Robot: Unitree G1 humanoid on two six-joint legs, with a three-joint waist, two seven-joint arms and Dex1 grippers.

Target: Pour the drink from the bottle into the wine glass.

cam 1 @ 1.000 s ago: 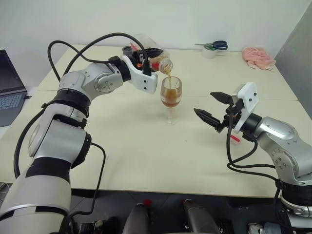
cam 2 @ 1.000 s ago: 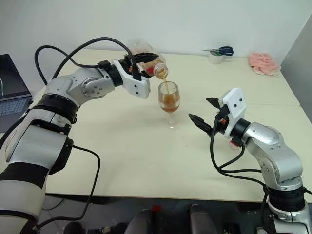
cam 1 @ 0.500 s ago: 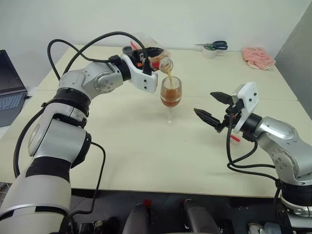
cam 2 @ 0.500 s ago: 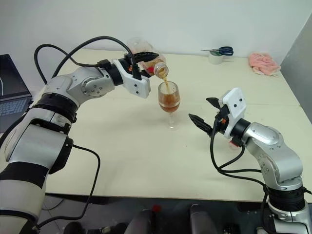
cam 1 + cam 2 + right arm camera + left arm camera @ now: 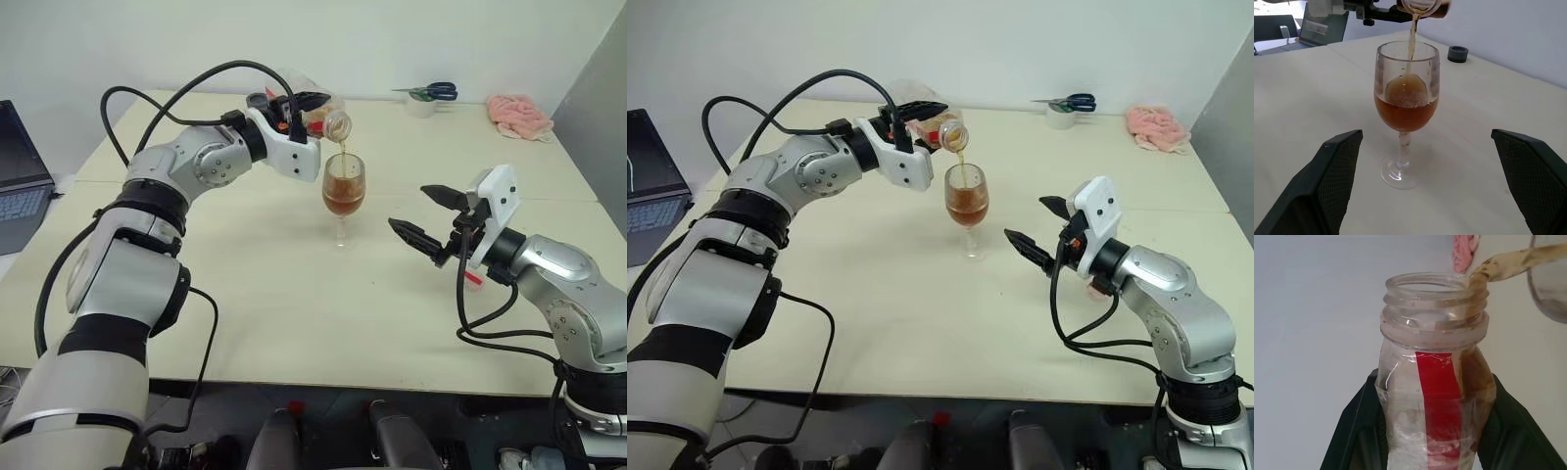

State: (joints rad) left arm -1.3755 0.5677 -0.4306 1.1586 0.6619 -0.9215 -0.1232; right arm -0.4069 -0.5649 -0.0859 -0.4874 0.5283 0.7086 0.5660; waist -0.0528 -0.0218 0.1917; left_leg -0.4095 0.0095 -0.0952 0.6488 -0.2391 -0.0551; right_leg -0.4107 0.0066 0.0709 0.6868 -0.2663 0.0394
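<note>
Left fingers (image 5: 1359,431) clamped on tipped bottle (image 5: 1432,396), mouth above wine glass (image 5: 343,196), drink (image 5: 1406,108) streaming in. Right fingers (image 5: 423,217) spread wide, empty, just beside glass, not touching. Glass mid-table (image 5: 294,294), well clear of edges, bare surface around.

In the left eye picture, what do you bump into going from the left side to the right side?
Laptop → left gripper holding the tipped bottle → wine glass → right gripper → pink cloth.
</note>
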